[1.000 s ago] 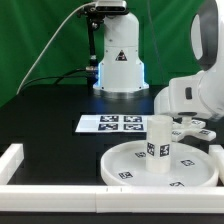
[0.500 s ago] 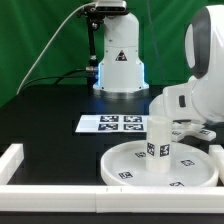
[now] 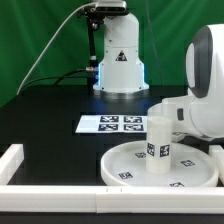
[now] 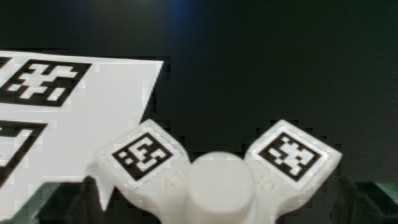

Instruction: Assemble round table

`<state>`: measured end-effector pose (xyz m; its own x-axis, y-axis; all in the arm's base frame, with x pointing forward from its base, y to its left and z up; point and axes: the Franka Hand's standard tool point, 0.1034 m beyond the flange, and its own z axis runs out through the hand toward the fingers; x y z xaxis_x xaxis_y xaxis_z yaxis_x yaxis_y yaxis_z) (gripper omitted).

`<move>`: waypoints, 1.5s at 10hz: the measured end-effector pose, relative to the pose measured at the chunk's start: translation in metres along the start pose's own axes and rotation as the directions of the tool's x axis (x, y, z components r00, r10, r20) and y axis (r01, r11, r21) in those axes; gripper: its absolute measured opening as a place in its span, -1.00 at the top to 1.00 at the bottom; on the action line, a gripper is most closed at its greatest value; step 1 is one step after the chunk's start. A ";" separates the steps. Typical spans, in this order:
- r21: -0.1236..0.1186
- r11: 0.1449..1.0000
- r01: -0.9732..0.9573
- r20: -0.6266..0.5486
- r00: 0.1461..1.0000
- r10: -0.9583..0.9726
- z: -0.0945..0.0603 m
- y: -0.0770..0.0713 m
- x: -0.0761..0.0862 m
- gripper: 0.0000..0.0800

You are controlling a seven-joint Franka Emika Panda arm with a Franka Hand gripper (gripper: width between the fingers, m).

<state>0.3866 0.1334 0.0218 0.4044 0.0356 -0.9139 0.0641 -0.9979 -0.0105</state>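
Note:
The large round disc (image 3: 128,166) lies flat at the exterior view's lower right. The short thick cylinder leg (image 3: 159,141) stands upright on it, a tag on its side. In the wrist view the small cross-shaped foot (image 4: 217,180) fills the lower middle, with two tagged arms spread apart, lying on the black table. My gripper (image 4: 214,208) hangs over the foot with the jaws wide apart, only dim finger edges showing at either side. In the exterior view the arm's white housing (image 3: 203,95) hides the gripper and most of the foot, just behind the leg.
The marker board (image 3: 112,123) lies flat behind the disc, its corner (image 4: 71,110) beside the foot. A white border rail (image 3: 20,157) runs along the front and the exterior view's left. The robot base (image 3: 118,62) stands at the back.
The arm's white housing has swung lower across the exterior view's right, covering most of the foot that showed a second ago. Disc and leg have not moved.

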 end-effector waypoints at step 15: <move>0.039 0.998 -0.042 -0.020 0.999 0.042 -0.018 0.016 -0.027 0.48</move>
<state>0.3931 0.1179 0.0538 0.4252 -0.0057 -0.9051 0.0117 -0.9999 0.0118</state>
